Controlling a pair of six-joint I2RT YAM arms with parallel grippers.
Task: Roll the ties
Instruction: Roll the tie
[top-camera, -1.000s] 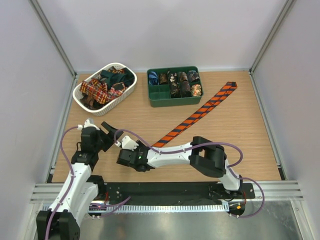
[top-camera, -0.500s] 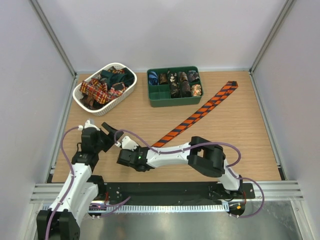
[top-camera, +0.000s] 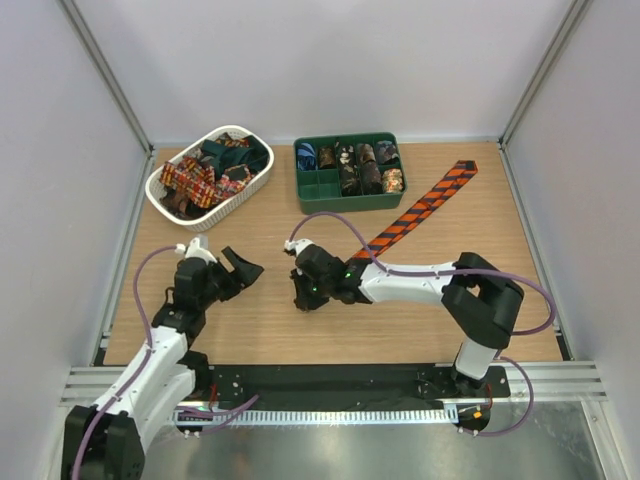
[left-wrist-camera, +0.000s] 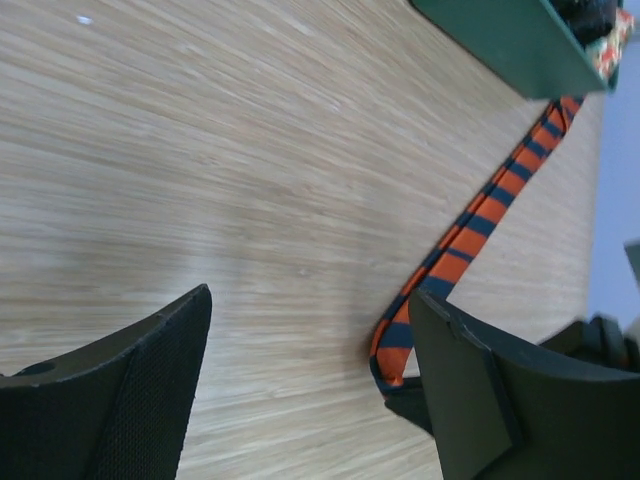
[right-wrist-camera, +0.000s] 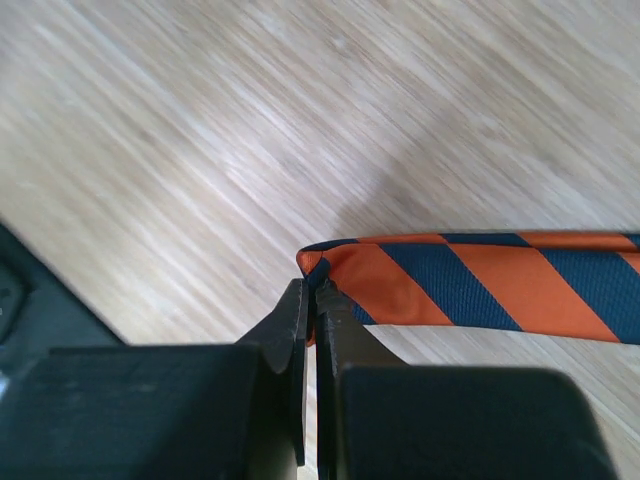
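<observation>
Right end effector (right-wrist-camera: 312, 300) is clamping the tip of the striped tie (right-wrist-camera: 450, 280), which both wrist views are showing; the tie is running toward two o'clock across the counter (top-camera: 520, 260); left end effector (left-wrist-camera: 310, 305) is gaping wide.

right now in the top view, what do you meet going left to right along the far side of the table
white basket → green tray → striped tie
</observation>
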